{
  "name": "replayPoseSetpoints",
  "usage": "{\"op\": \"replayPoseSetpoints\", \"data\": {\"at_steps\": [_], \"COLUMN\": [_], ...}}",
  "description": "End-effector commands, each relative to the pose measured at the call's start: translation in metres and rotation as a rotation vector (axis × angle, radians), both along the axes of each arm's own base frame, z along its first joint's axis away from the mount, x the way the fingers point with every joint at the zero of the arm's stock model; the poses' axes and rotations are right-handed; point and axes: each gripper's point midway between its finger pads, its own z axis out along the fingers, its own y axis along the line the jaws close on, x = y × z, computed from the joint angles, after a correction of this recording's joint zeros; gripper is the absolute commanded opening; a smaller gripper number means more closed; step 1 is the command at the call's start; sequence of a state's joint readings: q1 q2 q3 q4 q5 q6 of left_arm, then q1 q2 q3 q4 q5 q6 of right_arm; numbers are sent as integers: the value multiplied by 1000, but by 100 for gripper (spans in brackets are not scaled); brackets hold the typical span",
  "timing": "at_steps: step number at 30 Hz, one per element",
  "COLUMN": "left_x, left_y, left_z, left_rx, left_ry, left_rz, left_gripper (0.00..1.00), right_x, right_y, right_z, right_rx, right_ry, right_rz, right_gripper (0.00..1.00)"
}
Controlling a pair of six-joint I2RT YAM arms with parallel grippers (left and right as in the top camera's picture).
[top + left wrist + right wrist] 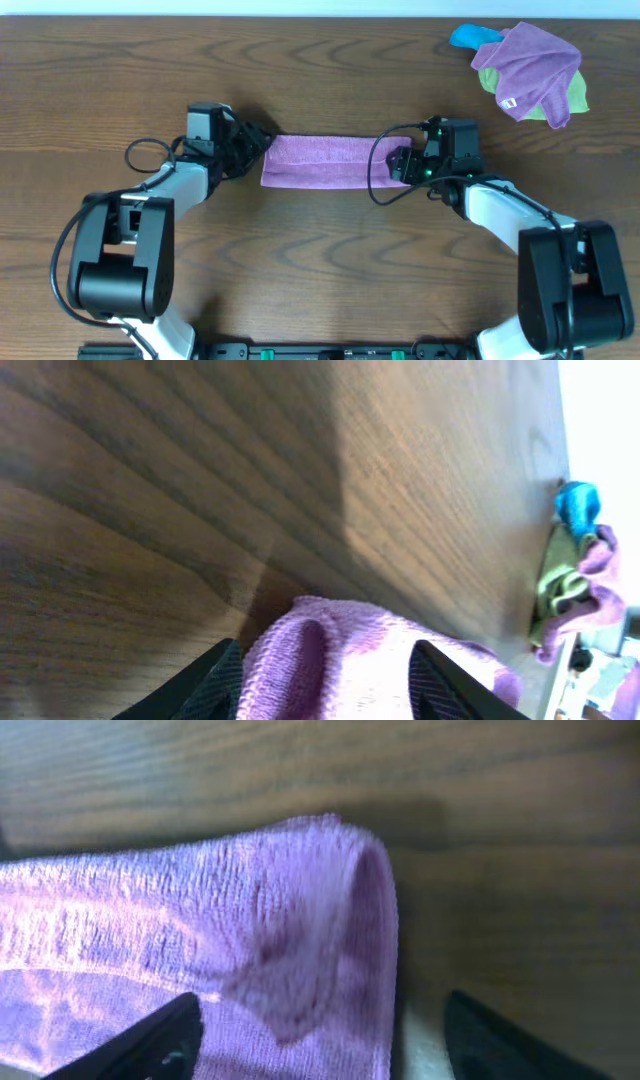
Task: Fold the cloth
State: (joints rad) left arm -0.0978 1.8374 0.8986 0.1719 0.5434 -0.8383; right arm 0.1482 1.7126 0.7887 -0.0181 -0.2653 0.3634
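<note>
A purple cloth (pixel 320 160) lies as a long folded strip on the wooden table, in the middle. My left gripper (pixel 255 145) is at its left end. In the left wrist view its fingers (pixel 325 695) are open, with the bunched cloth end (pixel 350 655) between them. My right gripper (pixel 400 165) is at the cloth's right end. In the right wrist view its fingers (pixel 320 1045) are open, with the folded cloth edge (pixel 200 920) lying between them, nearer the right finger.
A heap of other cloths (pixel 530 70), purple, green and blue, sits at the back right of the table. It also shows at the right edge of the left wrist view (pixel 570 580). Bare wooden table (pixel 320 270) lies in front of the strip.
</note>
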Motion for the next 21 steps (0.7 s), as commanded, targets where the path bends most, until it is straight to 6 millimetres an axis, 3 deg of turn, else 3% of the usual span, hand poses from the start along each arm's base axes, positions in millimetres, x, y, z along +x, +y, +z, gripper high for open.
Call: {"op": "replayPoseSetpoints", "data": {"at_steps": [1,2,5,9,13,21], "left_x": [16,16,13,6,2,-19], "left_y": [0,-1,-7,-18,-30,-35], "left_z": [49,57,70,67,58,21], "left_rx": [-42,-60,-102,-121,-66,196], "left_ry": [-116,-129,-147,-106,-93,-21], "left_rz": [-38,-49,-81,-92,-92,-95], "left_gripper": [34,23,6,6,6,6], "right_x": [-4,-7,-15,-30,-45,-66], "right_y": [3,2,0,-1,6,11], "right_z": [23,28,43,63,67,30], "right_rx": [43,52,80,123,201,273], "right_ry": [-12,-1,12,40,114,216], "right_rz": [-20,-36,-73,-124,-157,-203], "right_gripper": [81,82,86,94,96,99]}}
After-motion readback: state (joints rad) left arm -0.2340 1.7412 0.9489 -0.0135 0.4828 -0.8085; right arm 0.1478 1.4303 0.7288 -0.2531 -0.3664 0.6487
